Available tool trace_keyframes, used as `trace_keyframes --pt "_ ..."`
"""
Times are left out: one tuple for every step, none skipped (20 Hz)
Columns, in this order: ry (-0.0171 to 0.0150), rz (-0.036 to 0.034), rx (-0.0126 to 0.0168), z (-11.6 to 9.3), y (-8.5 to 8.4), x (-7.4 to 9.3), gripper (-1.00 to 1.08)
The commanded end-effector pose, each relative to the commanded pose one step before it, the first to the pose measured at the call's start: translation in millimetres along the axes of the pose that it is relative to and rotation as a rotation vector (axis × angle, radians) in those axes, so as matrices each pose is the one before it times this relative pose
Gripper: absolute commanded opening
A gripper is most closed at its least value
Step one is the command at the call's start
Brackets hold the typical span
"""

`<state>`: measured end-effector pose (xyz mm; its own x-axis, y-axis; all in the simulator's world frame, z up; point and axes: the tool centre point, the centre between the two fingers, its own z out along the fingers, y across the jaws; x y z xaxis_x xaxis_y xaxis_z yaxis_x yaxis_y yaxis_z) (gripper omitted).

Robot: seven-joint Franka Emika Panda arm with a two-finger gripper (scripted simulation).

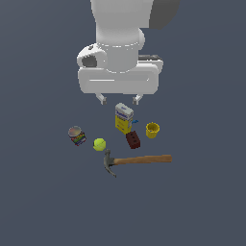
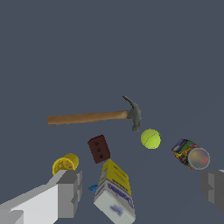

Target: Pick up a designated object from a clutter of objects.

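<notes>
- Gripper (image 1: 118, 99): I see my two fingertips spread wide with nothing between them, hanging above the cluttered items; in the wrist view the grey fingers (image 2: 70, 192) frame the scene at either side.
- Box (image 1: 124, 118): yellow and blue, standing just under the gripper. Both views show its white end face and a small blue scrap (image 2: 93, 188) beside it.
- Cup (image 1: 152, 129): yellow, just beside the box toward the exterior view's right; in the wrist view one finger partly hides it.
- Brick block (image 1: 133, 140): dark red, close in front of the box; its holes show in both views.
- Tennis ball (image 1: 99, 144): yellow-green, between the block and the can, apart from both.
- Can (image 1: 76, 135): the item I must pick, short, silvery top, multicoloured label. It sits at the exterior view's left edge of the clutter, apart from the ball, untouched, off to one side of the gripper.
- Hammer (image 1: 137, 160): wooden handle, dark head near the ball, lying farthest from the gripper.
</notes>
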<state>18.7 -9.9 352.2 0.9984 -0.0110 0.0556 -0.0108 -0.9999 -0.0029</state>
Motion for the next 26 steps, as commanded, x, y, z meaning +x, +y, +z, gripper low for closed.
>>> trace_keyframes --pt "0.00000 0.00000 0.00000 0.00 0.01 0.00 1.00" --pt "0.00043 -0.00097 -0.00055 -0.23 0.04 0.03 1.00" --pt "0.00114 -0.00257 -0.00145 -0.59 0.32 0.14 1.00" --pt "0.00186 -0.00420 -0.00238 -0.97 0.46 0.21 1.00" --pt "0.00257 -0.00582 -0.00332 -1.35 0.59 0.28 1.00" --pt "0.00321 -0.00732 -0.00420 -1.70 0.78 0.36 1.00" --pt "0.00379 -0.00868 -0.00503 -2.03 0.93 0.42 1.00" --pt "0.00343 -0.00791 -0.00463 -1.85 0.87 0.38 1.00" --pt "0.00266 -0.00616 -0.00363 -1.45 0.67 0.29 1.00" --pt "0.00189 -0.00438 -0.00260 -1.04 0.48 0.20 1.00" --pt "0.00110 -0.00255 -0.00152 -0.61 0.33 0.12 1.00" --pt "0.00034 -0.00078 -0.00048 -0.19 0.14 0.04 1.00" --pt "-0.00034 0.00079 0.00047 0.18 -0.22 -0.06 1.00" --pt "-0.00073 0.00166 0.00101 0.41 -0.09 -0.06 1.00" --pt "0.00000 0.00000 0.00000 0.04 -0.25 -0.08 1.00" --pt "-0.00026 -0.00055 0.00033 0.39 0.47 0.07 1.00" --pt "-0.00009 -0.00169 0.00006 0.48 0.48 0.04 1.00" --pt "-0.00016 -0.00248 0.00012 0.75 0.70 0.04 1.00" --pt "-0.00029 -0.00329 0.00027 1.07 0.88 0.05 1.00" --pt "-0.00041 -0.00386 0.00042 1.37 1.17 0.04 1.00" --pt "-0.00053 -0.00457 0.00055 1.66 1.40 0.04 1.00" --pt "-0.00063 -0.00531 0.00067 1.95 1.59 0.03 1.00" --pt "-0.00070 -0.00589 0.00076 2.19 1.82 0.00 1.00" --pt "-0.00076 -0.00649 0.00083 2.40 1.98 -0.02 1.00" --pt "-0.00080 -0.00718 0.00088 2.63 2.20 -0.06 1.00" --pt "-0.00085 -0.00792 0.00093 2.87 2.43 -0.10 1.00"
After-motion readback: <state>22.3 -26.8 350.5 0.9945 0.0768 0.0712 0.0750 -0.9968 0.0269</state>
